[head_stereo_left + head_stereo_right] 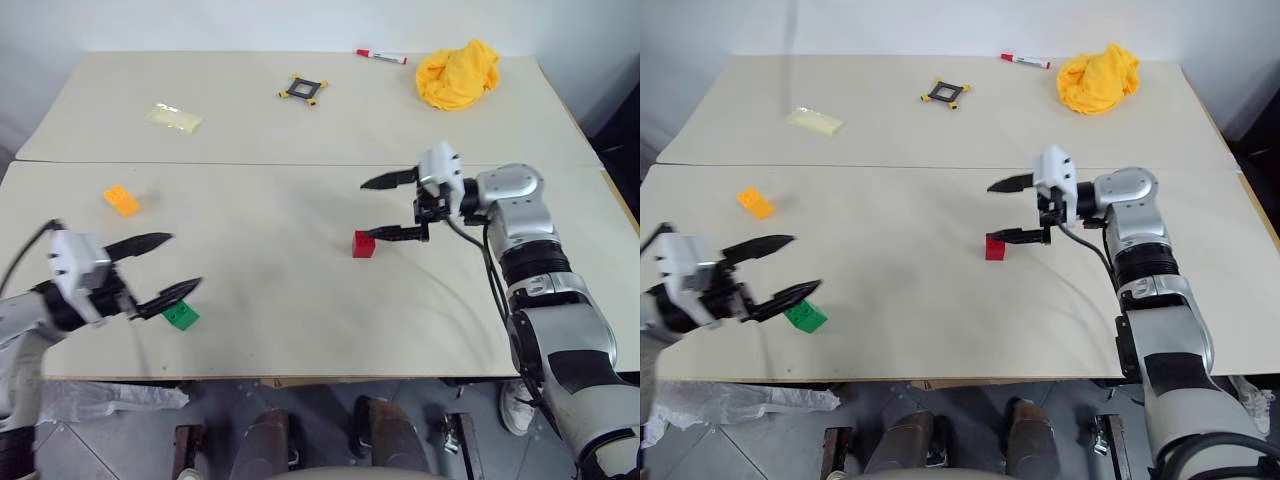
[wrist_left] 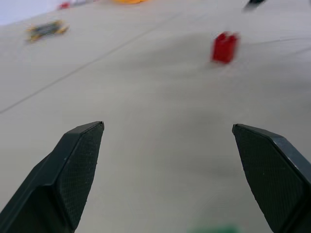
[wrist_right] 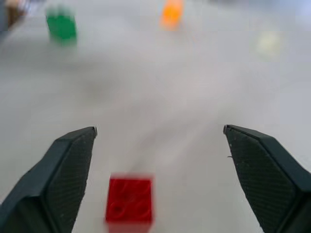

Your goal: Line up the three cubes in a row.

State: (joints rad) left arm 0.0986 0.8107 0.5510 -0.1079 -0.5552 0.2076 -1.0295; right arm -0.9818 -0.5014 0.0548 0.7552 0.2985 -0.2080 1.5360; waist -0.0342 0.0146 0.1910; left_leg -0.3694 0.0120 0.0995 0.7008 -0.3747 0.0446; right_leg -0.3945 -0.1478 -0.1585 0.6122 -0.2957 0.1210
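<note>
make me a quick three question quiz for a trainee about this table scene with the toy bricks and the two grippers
1. True or false: the right gripper is shut on the red brick.
2. Which brick lies nearest the left gripper? A) orange-yellow brick B) green brick C) red brick
3. Fill in: the yellow cloth lies at the table's far ____ corner, seen from the robot's own side.

Key:
1. False. Its fingers are spread, and the brick sits on the table beside the lower finger.
2. B
3. right

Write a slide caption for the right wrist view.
Open right gripper above the red cube on the table; green cube and orange cube lie farther off.
</note>
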